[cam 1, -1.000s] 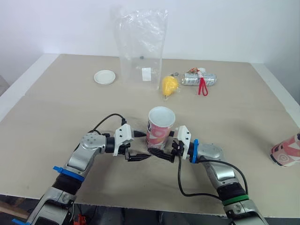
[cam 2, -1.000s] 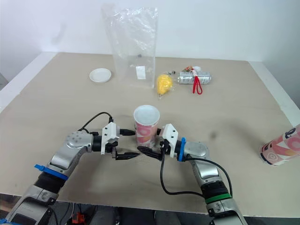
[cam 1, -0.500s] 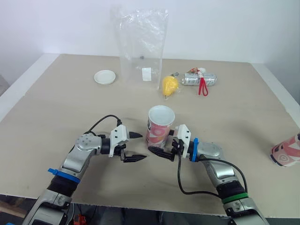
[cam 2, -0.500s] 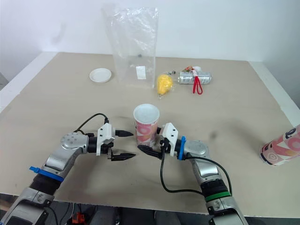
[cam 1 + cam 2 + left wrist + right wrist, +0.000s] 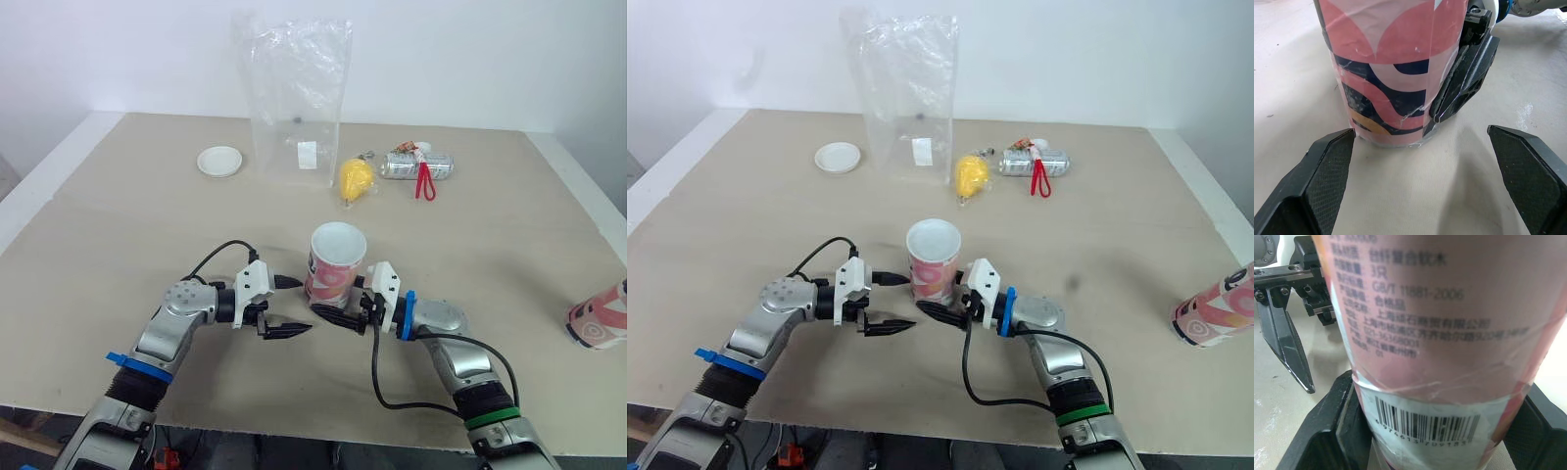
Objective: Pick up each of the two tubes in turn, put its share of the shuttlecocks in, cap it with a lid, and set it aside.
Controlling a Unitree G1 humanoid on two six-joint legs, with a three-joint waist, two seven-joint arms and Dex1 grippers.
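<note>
A pink-patterned tube with a white top stands upright at the table's middle. My right gripper is shut on its base; in the right wrist view its black fingers press both sides of the tube. Just left of the tube my left gripper hangs open, its fingertips apart and not touching the tube. A second tube stands upright at the table's right edge. A white lid rests at the back left. A yellow shuttlecock bundle lies at the back.
A tall clear plastic bag stands at the back, between the lid and the shuttlecocks. A silvery can with a red strap lies to the right of the shuttlecocks. The table's front edge runs just below both arms.
My left gripper drew back to the left, away from the tube, then came back close beside it, open throughout. The right gripper and the tube have stayed put.
</note>
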